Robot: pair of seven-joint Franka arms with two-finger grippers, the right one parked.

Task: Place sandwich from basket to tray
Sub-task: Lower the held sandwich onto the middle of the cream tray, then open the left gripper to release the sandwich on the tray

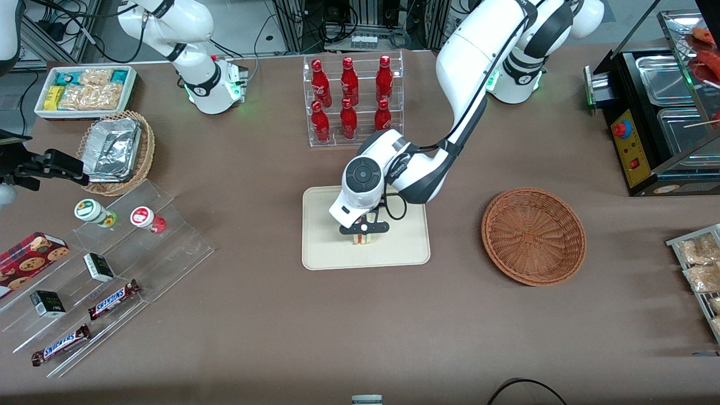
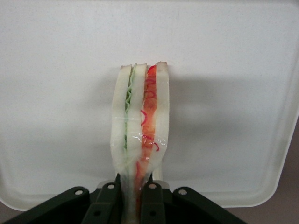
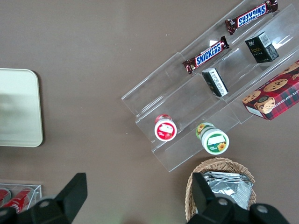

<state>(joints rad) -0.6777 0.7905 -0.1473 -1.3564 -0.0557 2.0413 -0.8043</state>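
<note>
The sandwich (image 2: 140, 121) is a pale bread wedge with green and orange-red filling, pinched between the black fingers (image 2: 107, 200) of my gripper (image 2: 132, 198), which is shut on it. From the front, my gripper (image 1: 363, 232) is low over the middle of the cream tray (image 1: 323, 247), with the sandwich (image 1: 363, 239) sticking out under it just at the tray's surface. The reddish-brown wicker basket (image 1: 533, 235) sits empty beside the tray, toward the working arm's end of the table.
A clear rack of red bottles (image 1: 351, 98) stands farther from the front camera than the tray. Toward the parked arm's end are acrylic steps (image 1: 107, 270) with snack bars and cups, a tan basket of foil trays (image 1: 118, 152) and a white snack bin (image 1: 84, 90). A black food warmer (image 1: 658, 118) stands at the working arm's end.
</note>
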